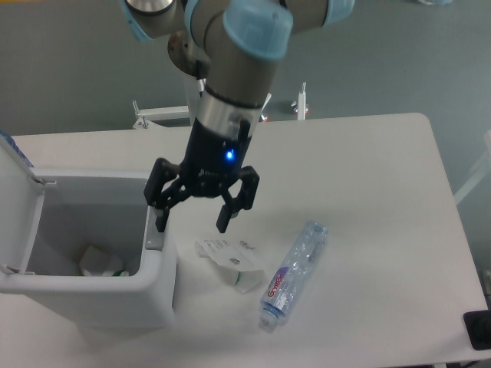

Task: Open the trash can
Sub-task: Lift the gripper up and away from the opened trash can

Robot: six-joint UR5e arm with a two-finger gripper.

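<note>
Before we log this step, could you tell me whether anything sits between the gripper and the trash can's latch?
Nothing visible does. The gripper hangs open directly above the grey latch of the trash can, whose lid already stands open.

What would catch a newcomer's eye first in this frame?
Probably the black gripper, jaws spread, with a blue light glowing on its wrist, hanging above the right rim of the trash can. The can sits at the left with its lid flipped up and crumpled waste visible inside. A plastic bottle lies on the table to the right.
</note>
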